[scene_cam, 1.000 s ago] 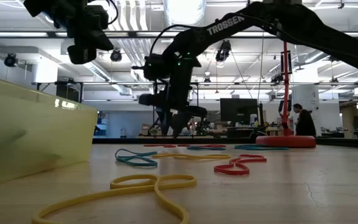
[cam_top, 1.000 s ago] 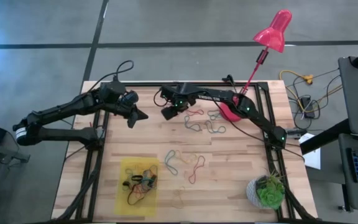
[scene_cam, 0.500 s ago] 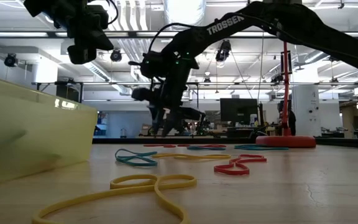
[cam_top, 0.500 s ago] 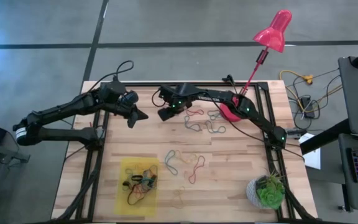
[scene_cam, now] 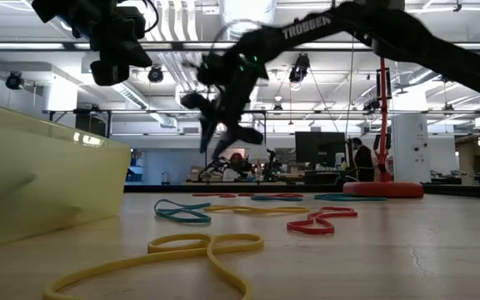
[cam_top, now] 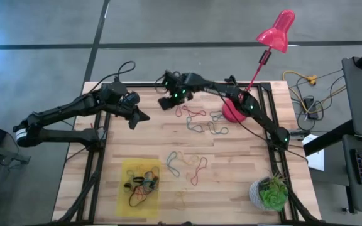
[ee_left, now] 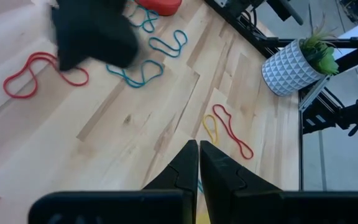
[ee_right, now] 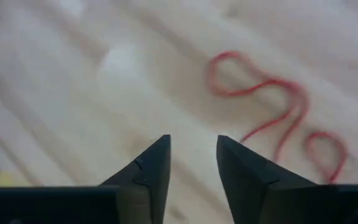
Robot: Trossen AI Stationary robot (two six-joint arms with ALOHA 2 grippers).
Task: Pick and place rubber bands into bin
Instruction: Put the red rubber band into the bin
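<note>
One yellow bin (cam_top: 139, 184) sits at the table's (cam_top: 244, 157) near edge with a tangle of rubber bands inside, too knotted to count. Just to the right of it about five loose rubber bands (cam_top: 186, 164) lie on the pale wood planks; roughly six more lie farther back by the pink lamp (cam_top: 234, 112). The left gripper (cam_top: 144, 117) hovers pinched closed and empty. The right gripper (cam_top: 164, 103), blurred, hangs parted, holding nothing, near a red band (ee_right: 272, 106). An open workshop lies beyond.

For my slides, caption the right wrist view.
Open right gripper hovers empty above the wooden table, near a red rubber band.
</note>
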